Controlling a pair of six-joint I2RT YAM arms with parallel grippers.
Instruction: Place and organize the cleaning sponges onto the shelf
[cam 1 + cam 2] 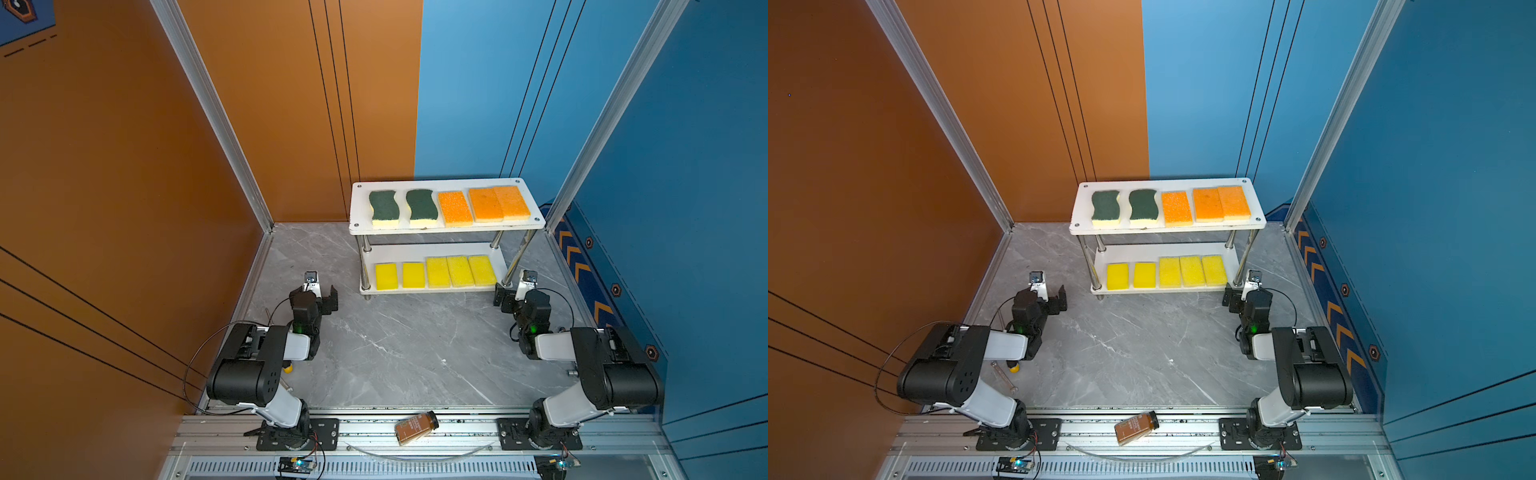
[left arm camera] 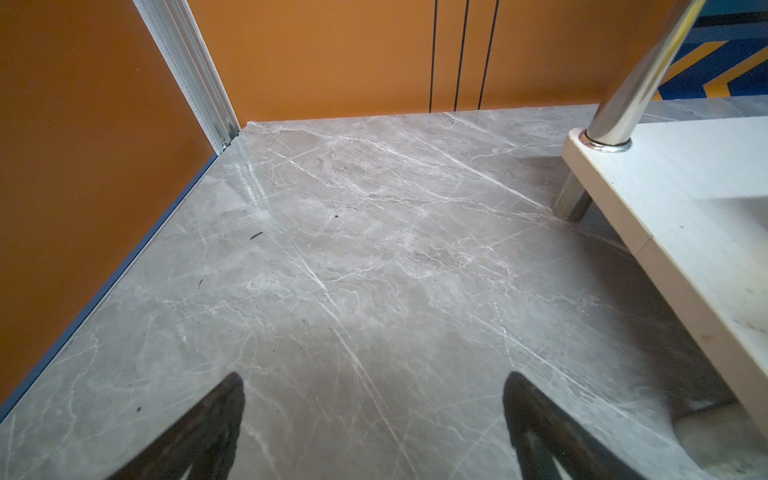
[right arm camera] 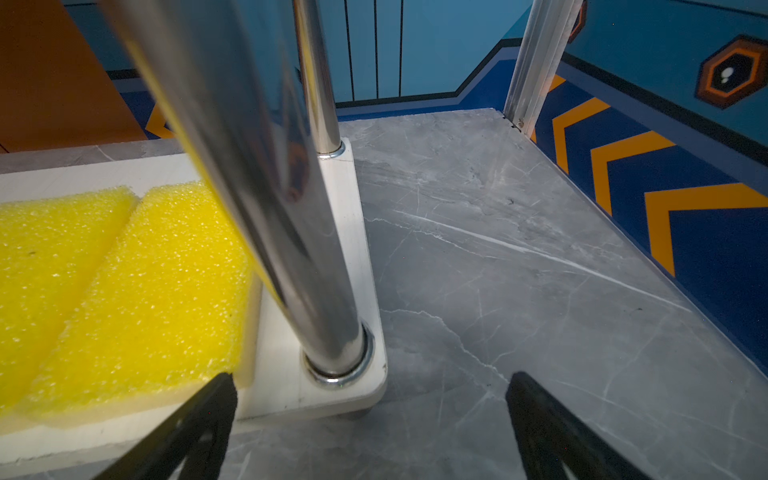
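The shelf (image 1: pixel 446 227) (image 1: pixel 1167 230) stands at the back of the table. On its top board lie two green-topped sponges (image 1: pixel 384 208) and three orange-topped sponges (image 1: pixel 485 204). Several yellow sponges (image 1: pixel 437 272) (image 1: pixel 1170 272) lie in a row on the lower board. My left gripper (image 1: pixel 314 293) (image 1: pixel 1042 296) (image 2: pixel 374 386) is open and empty over bare table, left of the shelf. My right gripper (image 1: pixel 517 293) (image 1: pixel 1246 296) (image 3: pixel 372 386) is open and empty at the shelf's front right corner, facing a chrome post (image 3: pixel 291 249) and the end yellow sponge (image 3: pixel 145 291).
A brown bottle (image 1: pixel 416 427) with a black cap lies on the aluminium rail at the front. A small yellow-tipped object (image 1: pixel 287 368) lies by the left arm. Orange walls close the left side and blue walls the right. The grey marble table (image 1: pixel 395 353) spreads between the arms.
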